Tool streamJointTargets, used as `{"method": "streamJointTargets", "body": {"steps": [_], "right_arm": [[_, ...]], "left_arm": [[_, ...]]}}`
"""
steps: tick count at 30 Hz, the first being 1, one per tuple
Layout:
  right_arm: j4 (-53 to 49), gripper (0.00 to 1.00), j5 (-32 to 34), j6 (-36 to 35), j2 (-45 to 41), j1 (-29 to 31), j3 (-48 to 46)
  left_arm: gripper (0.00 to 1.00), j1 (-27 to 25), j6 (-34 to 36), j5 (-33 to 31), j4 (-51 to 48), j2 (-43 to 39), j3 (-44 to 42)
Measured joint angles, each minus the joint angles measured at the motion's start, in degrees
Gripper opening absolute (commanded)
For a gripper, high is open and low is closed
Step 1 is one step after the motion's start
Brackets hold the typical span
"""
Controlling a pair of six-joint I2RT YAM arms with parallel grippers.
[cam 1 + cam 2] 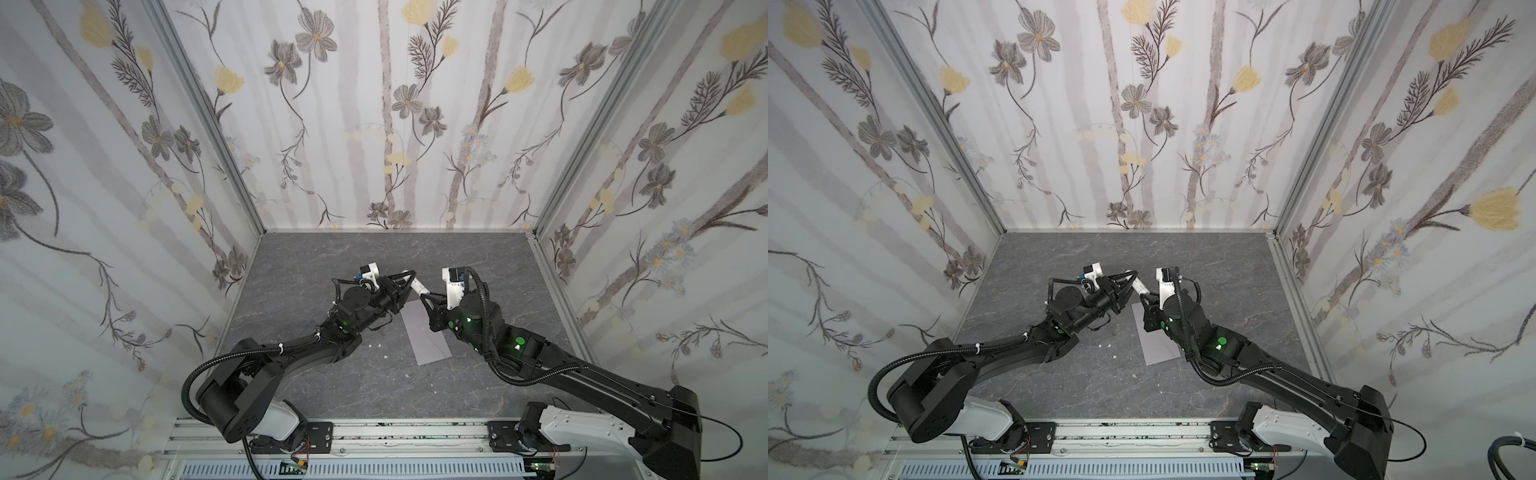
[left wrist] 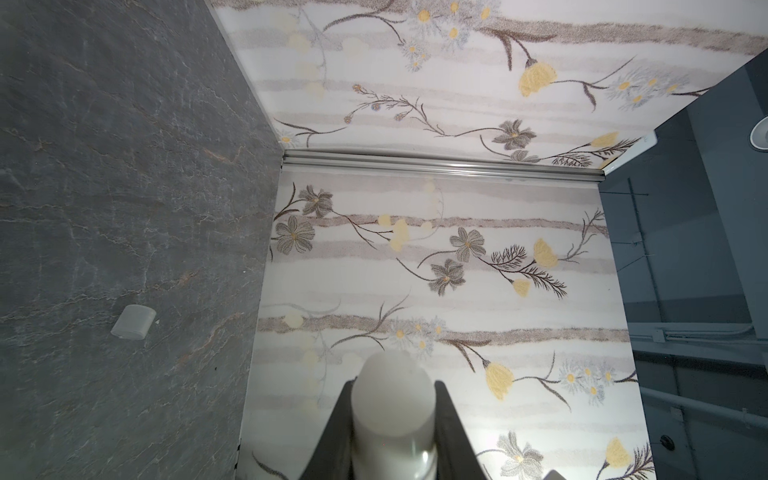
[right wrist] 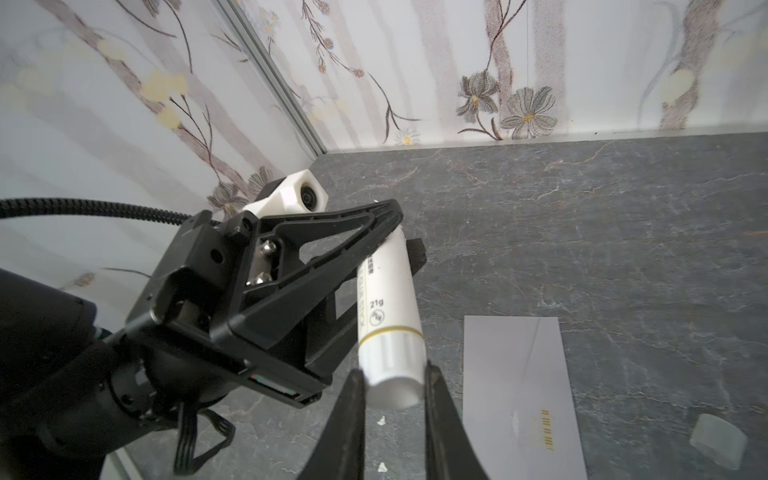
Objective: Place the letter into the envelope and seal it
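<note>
A white glue stick (image 3: 390,316) hangs above the table between both arms. My left gripper (image 3: 405,232) is shut on the tube's upper part, and in the left wrist view the tube (image 2: 392,407) fills the space between the fingers of that gripper (image 2: 395,384). My right gripper (image 3: 395,374) is shut on the tube's ribbed lower end. In both top views the two grippers (image 1: 409,277) (image 1: 424,298) meet at mid-table. The grey-lavender envelope (image 1: 426,332) (image 3: 519,374) lies flat on the table just under and beside them. The letter is out of view.
A small translucent cap (image 2: 133,322) (image 3: 718,440) lies on the dark stone-patterned table (image 1: 316,257). Small white scraps (image 1: 376,345) are scattered left of the envelope. Flowered walls close in the back and both sides.
</note>
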Motion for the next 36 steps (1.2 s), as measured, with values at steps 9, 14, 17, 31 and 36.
{"method": "streamJointTargets", "body": {"steps": [9,14,17,31,36], "right_arm": [[-7.06,0.1,18.25,-11.61,5.2,9.16,4.7],[-8.39,0.1,28.48,-17.27,8.61,13.46,5.7],[-8.59,0.09,34.07,-20.55,10.67,15.63,5.95],[-5.05,0.09,57.05,-35.26,20.63,22.58,5.97],[-4.87,0.09,61.9,-37.33,23.63,23.52,5.97]], "left_arm": [[0.0,0.07,0.07,2.49,-2.23,-0.68,-0.17],[0.0,0.07,0.26,3.41,-3.34,-1.2,-0.55],[0.0,0.04,0.42,3.96,-4.11,-1.49,-0.61],[0.0,-0.11,1.79,6.32,-6.19,-2.58,-0.61],[0.0,-0.11,2.14,6.16,-7.69,-2.8,-0.72]]}}
